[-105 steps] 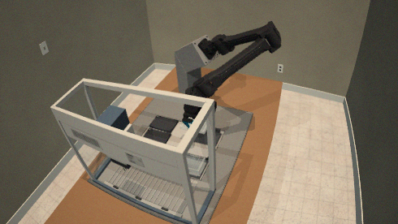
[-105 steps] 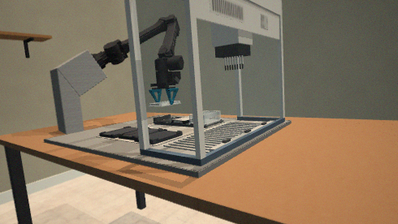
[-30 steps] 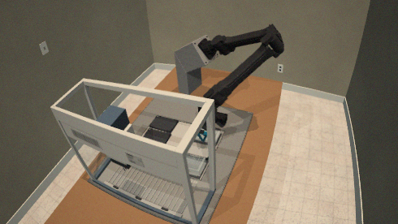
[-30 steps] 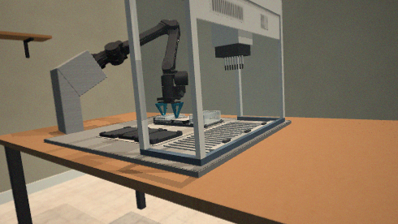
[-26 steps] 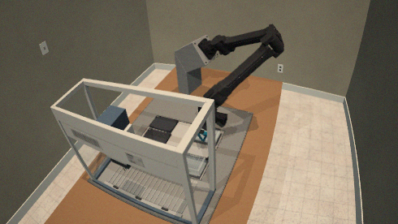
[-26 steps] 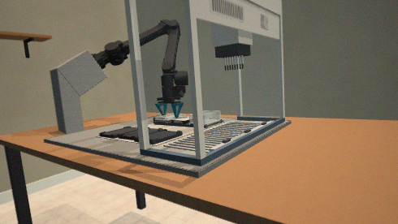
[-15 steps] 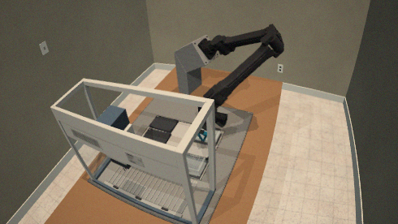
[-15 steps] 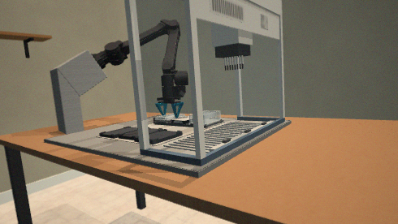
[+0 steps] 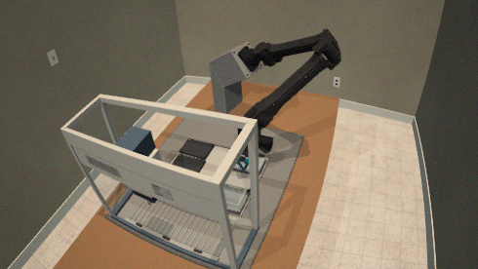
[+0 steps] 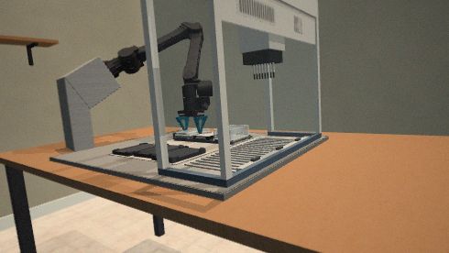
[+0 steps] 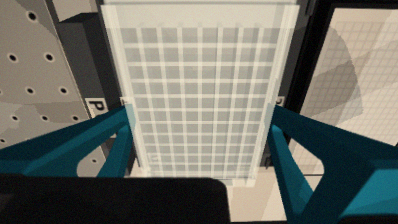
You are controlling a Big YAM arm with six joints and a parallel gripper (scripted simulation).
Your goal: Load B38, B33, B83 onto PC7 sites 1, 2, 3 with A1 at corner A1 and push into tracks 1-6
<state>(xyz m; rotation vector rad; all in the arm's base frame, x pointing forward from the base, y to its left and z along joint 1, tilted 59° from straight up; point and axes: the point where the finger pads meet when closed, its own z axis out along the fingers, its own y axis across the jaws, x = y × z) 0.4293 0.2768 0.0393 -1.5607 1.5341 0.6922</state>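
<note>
My gripper (image 11: 199, 111) is shut on a clear plate with a coarse grid of wells, the 96-well plate B38 (image 11: 199, 90), holding it by its long sides. The plate is low over the end site of the dark carrier PC7 (image 11: 300, 60). I cannot tell whether it rests on the carrier. In the exterior view the gripper (image 10: 191, 123) points straight down over the carrier PC7, with the plate (image 10: 194, 135) under it. The plate nests are a long dark row on the apron, empty, also seen in the top view (image 9: 193, 154). A finer-grid plate (image 11: 345, 75) lies right of the held one.
A clear block (image 10: 238, 132) stands on the carrier beyond the gripper. The rails (image 10: 243, 153) lie inside the white instrument frame, whose post (image 10: 220, 92) stands close to the gripper. A pipetting head (image 10: 262, 61) hangs above the rails. The arm's grey pedestal (image 10: 80, 103) is at the left.
</note>
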